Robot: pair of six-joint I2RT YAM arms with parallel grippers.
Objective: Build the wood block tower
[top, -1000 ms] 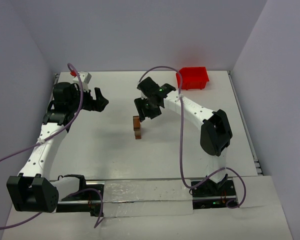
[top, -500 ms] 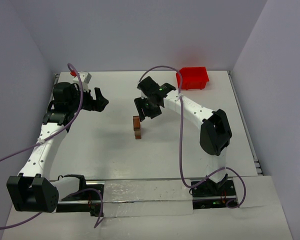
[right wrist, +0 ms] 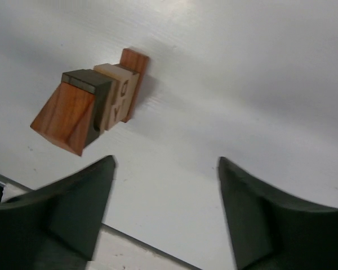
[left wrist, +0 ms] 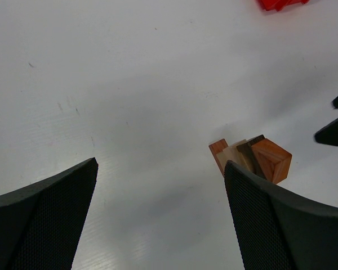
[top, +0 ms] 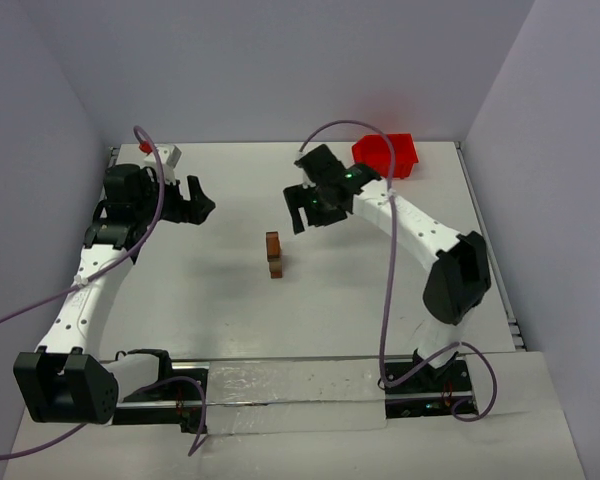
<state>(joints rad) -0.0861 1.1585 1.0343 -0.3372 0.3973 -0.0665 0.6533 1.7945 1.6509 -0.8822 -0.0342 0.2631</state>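
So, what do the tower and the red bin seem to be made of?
The tower looks like wood: grain lines show on the reddish-brown top block, with paler tan and dark pieces below; the finish seems matte. The bin is probably plastic: even bright red, smooth walls, though too small to be sure.

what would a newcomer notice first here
The small brown wooden tower stands alone in the middle of the white table, and the red bin sits at the far right corner. The right gripper hangs open just beyond the tower, and the left gripper is open well off to its left.
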